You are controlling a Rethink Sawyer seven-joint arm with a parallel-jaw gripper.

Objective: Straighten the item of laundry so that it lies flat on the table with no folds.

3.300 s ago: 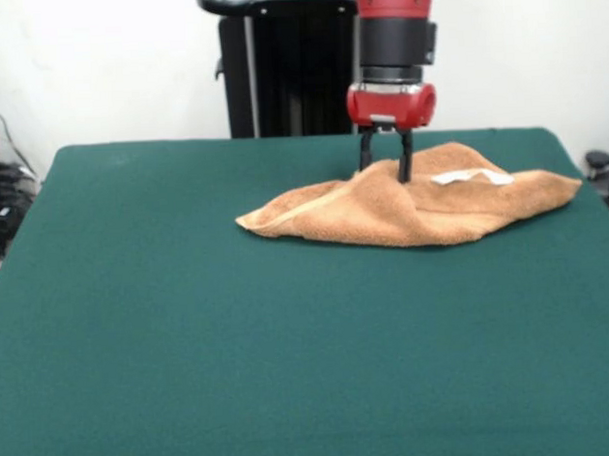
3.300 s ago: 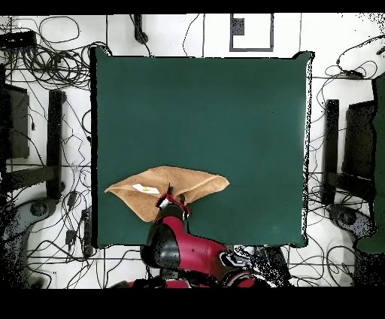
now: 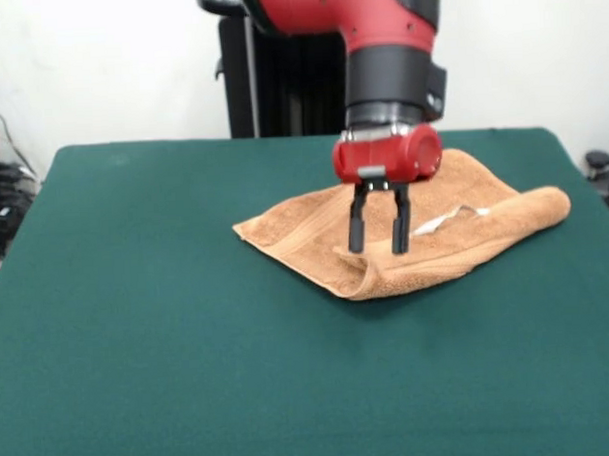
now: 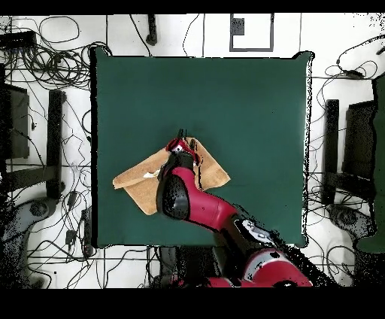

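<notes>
The light orange-tan towel lies crumpled on the far right part of the green table. Its right end is rolled over and its near edge is folded up into a ridge. A small white label shows on top. My gripper hangs at a slant over the towel's near edge, fingers apart, tips just above the folded ridge, nothing between them. In the overhead view the arm covers the towel's middle; the towel shows on both sides of it, and the gripper is at the towel's upper corner.
The robot's black pedestal stands behind the table's far edge. The towel's rolled end lies close to the table's right edge. Cables and stands surround the table on the floor in the overhead view.
The gripper has moved from the towel's far side toward the camera to its near edge. The towel was dragged along, is spread out more, and its near edge is folded up.
</notes>
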